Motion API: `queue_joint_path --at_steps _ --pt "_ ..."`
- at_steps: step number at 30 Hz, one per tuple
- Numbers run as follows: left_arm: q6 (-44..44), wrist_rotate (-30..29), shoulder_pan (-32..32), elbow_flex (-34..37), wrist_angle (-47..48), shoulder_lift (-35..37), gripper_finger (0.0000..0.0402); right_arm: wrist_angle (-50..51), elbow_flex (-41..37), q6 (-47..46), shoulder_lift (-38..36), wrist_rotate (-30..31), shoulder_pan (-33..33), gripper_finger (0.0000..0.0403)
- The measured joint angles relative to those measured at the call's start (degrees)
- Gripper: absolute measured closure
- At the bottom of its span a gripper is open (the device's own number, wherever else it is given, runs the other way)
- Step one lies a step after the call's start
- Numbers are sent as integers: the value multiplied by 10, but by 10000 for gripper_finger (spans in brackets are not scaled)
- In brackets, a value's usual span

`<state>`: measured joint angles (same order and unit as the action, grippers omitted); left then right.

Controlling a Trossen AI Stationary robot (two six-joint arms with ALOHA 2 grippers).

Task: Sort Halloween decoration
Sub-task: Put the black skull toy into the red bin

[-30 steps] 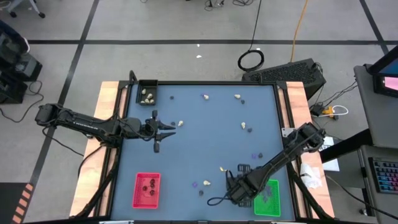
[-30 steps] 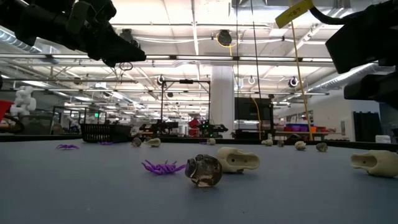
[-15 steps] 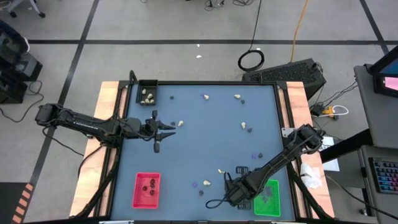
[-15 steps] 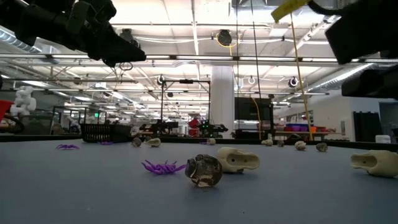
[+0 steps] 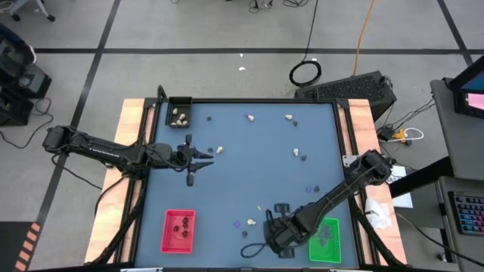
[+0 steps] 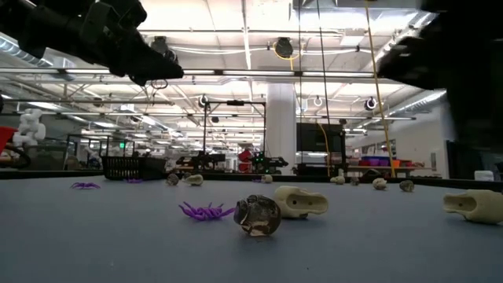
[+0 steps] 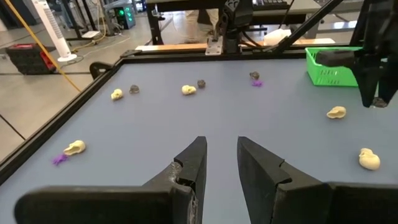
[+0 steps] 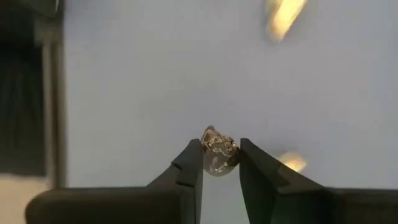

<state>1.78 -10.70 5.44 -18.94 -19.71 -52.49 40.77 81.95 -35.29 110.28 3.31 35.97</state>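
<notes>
Blue-grey and framed by wooden side rails, the worktop [image 5: 242,162] lay under both dark arms, with a bright hall of racks and ceiling lights beyond it in the low view.

At the near edge the right gripper [image 8: 220,163] hung above the worktop, between the red tray [image 5: 178,230] and the green tray [image 5: 327,240], close to the green one. Its fingers [image 8: 189,168] were clamped on a small dark, glossy trinket [image 8: 218,152], held clear of the surface.

By the left side of the worktop, the left gripper [image 5: 201,159] hovered above the surface, pointing toward the middle. Its fingers [image 7: 194,163] stood a little apart with nothing between them.

Halloween decoration lay scattered about. A cream-white lump [image 5: 219,150] sat just beyond the left gripper's tips. More cream lumps [image 5: 288,117] and a few dark lumps [image 5: 304,159] were spread over the far and right parts of the worktop. Near the right gripper lay a flat purple bit [image 5: 236,224], another cream lump [image 5: 251,222] and a dark lump [image 5: 244,234]. In the low view a purple bit [image 6: 204,211], a glossy dark lump [image 6: 258,215] and a cream lump [image 6: 302,202] lay near one another.

Sorted pieces filled the trays: cream lumps in the black tray [image 5: 179,113] at the far left corner, dark lumps in the red tray, purple bits in the green tray.
</notes>
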Motion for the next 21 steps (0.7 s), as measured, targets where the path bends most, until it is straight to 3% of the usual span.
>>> queue_joint_path --at_steps 6,13,21 --pt "0 0 0 0 27 0 317 -110 1 88 0 41 -49 343" --pt "0 0 0 0 30 0 317 -289 2 208 13 44 -117 343" --pt "1 0 -1 0 33 0 317 -465 4 261 31 43 -167 343"
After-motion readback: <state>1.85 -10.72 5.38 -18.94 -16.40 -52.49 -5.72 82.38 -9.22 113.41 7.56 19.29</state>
